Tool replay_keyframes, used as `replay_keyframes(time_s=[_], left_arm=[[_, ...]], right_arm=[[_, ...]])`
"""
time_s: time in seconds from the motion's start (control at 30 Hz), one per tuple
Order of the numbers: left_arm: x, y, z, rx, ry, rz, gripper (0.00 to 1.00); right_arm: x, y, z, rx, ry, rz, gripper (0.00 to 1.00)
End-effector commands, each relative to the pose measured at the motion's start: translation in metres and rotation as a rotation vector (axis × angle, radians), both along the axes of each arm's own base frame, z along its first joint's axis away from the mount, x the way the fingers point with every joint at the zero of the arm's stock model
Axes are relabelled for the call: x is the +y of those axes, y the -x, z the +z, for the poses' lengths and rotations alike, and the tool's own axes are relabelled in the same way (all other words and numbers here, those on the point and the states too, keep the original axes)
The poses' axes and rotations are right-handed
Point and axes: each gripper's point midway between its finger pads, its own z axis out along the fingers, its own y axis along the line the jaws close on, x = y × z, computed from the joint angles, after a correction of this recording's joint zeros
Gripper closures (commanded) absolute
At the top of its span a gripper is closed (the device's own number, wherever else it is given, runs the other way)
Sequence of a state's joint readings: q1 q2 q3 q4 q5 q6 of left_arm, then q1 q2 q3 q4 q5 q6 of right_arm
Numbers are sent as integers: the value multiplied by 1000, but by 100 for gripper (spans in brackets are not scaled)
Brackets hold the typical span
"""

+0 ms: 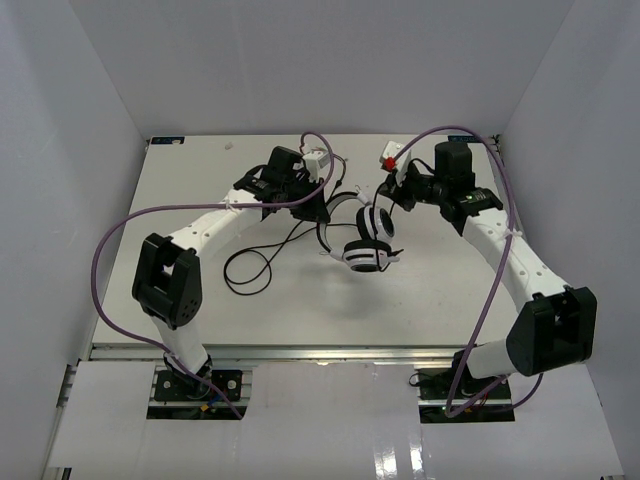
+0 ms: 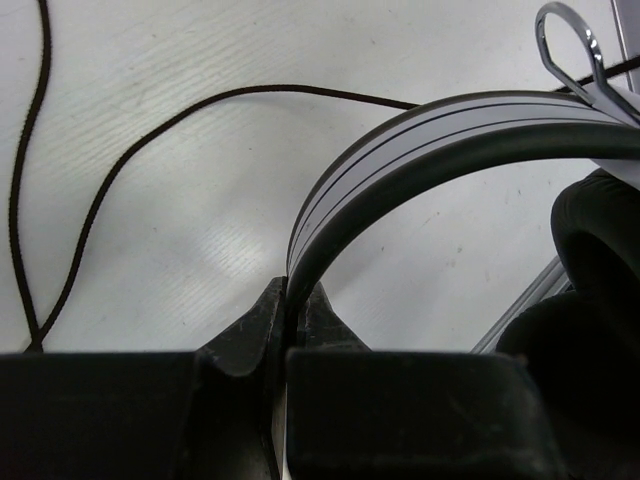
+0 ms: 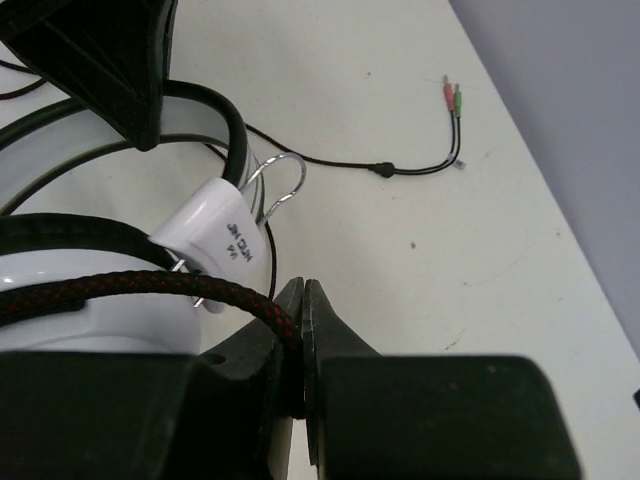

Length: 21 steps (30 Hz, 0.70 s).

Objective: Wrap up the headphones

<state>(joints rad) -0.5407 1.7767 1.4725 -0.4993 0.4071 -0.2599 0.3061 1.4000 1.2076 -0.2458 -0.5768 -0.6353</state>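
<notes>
The left hand (image 2: 287, 300) pinches the light, stiff band (image 2: 420, 130) of the headphones (image 1: 365, 245) at frame centre, the right hand (image 3: 300, 335) nips their limp cord (image 3: 130, 288), probably the best holds for wrapping.

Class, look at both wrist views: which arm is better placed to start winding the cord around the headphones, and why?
Right. The right claw is shut on the braided cord, free to lead it round; the left claw clamps the headband, probably best kept as the anchor.
</notes>
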Motion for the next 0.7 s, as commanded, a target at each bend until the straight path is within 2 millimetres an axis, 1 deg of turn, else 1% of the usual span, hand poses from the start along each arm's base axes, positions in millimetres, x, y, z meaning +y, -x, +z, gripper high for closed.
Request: replay_keyframes(time_s=[0.0, 0.17, 0.27, 0.4, 0.53, 0.57, 0.67], left_arm=[[-8, -14, 38, -39, 63, 69, 100], [-13, -27, 40, 7, 90, 151, 100], [-16, -32, 38, 37, 94, 179, 100], [-20, -38, 28, 67, 78, 187, 100], [-25, -38, 20, 107, 68, 170, 100], [-28, -42, 18, 111, 62, 163, 100], [-31, -45, 8, 135, 15, 167, 100]], right_arm=[[7, -1, 38, -177, 39, -19, 92], [16, 13, 33, -298, 155, 7, 92], [18, 14, 31, -365, 215, 4, 92], [23, 15, 37, -435, 268, 3, 92], [29, 16, 35, -483, 328, 24, 92], [34, 17, 31, -507, 362, 38, 92], [40, 18, 29, -570, 433, 52, 92]])
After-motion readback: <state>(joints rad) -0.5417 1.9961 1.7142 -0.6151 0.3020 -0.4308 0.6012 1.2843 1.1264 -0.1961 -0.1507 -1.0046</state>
